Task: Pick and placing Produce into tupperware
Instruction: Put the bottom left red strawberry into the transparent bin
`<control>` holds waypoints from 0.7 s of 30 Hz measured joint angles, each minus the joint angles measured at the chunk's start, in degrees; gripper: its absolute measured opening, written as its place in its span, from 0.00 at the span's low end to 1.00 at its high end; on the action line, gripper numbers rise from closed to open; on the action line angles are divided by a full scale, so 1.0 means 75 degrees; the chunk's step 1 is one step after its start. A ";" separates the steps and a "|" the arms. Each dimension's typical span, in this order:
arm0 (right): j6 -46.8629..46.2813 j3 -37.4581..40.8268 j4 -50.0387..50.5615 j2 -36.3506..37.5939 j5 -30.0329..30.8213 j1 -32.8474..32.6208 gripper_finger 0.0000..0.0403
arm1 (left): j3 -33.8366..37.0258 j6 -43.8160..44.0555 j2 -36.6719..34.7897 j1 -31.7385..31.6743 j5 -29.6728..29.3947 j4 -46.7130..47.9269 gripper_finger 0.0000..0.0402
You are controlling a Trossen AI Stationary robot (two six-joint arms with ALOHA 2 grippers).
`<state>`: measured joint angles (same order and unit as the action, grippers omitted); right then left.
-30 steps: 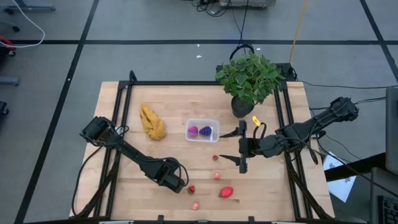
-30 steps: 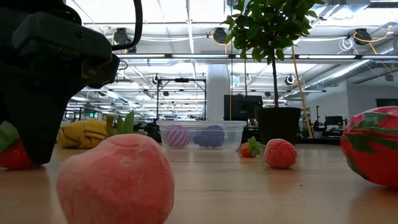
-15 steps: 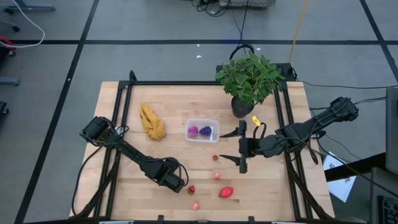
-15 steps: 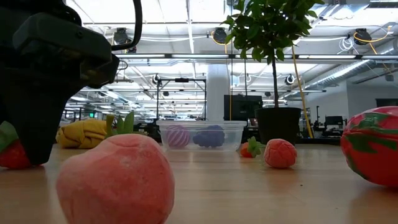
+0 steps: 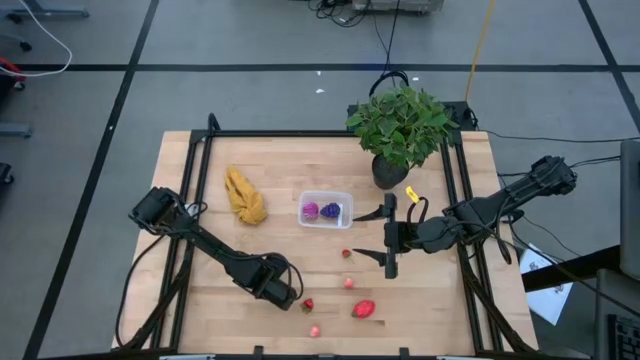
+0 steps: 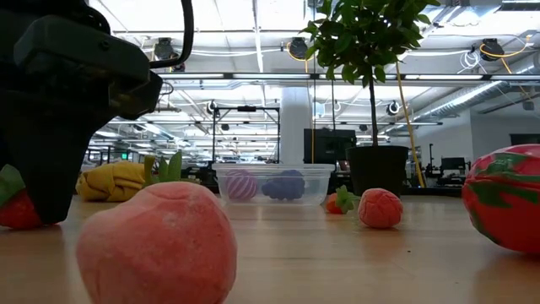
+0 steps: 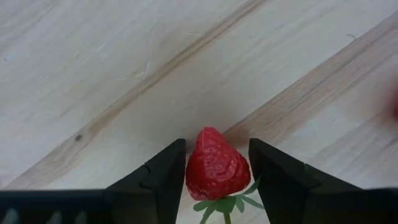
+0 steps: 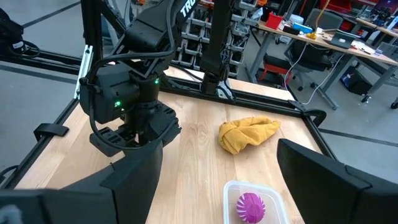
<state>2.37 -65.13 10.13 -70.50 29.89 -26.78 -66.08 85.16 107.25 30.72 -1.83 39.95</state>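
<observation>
High view had the left gripper [image 5: 300, 302] low at the front of the table [image 5: 290, 165], right by a small strawberry [image 5: 308, 304]. Left wrist view settled it: strawberry [image 7: 217, 168] sat between the two fingers [image 7: 163, 176], leafy cap toward the camera, each finger just beside it w/ barely a sliver of gap. Fingers about half open; couldn't tell if they were actually pinching it or only bracketing it, and the berry was resting on the wood.

Clear box [image 5: 326, 209] stood near mid-table, well apart from that gripper, w/ a pink-striped ball [image 5: 310, 210] and a purple berry [image 5: 331, 211] already inside. Low view showed the same pair through the box wall [image 6: 274, 184].

Rest of the produce was loose on the boards: a small red piece [image 5: 347, 253] just in front of the box, a pink one [image 5: 349, 283] nearer the front, a bigger red-and-green fruit [image 5: 364, 308] beside that, and a pink peach [image 5: 315, 330] at the front edge.

Right gripper [image 5: 387, 237] hung over the table right of the box, fingers spread wide, nothing in them.

Yellow cloth [image 5: 244, 196] lay left of the box; potted plant [image 5: 398, 128] at the back.
</observation>
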 joint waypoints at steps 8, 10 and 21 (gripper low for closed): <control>-0.0002 -0.0001 -0.0001 -0.0002 0.0003 0.0000 0.77 | 0.0000 -0.0137 -0.0262 -0.0011 -0.0312 0.0005 0.46; 0.0000 0.0001 -0.0002 0.0000 0.0003 -0.0001 0.77 | -0.0003 -0.0137 -0.0267 0.0003 -0.0311 0.0019 0.46; -0.0022 0.0155 -0.0043 0.0001 0.0001 0.0001 0.77 | -0.0003 -0.0144 -0.0264 0.0012 -0.0101 0.0364 0.46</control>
<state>2.21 -63.97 9.81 -70.50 29.90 -26.78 -66.11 84.08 105.27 30.81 -2.59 42.68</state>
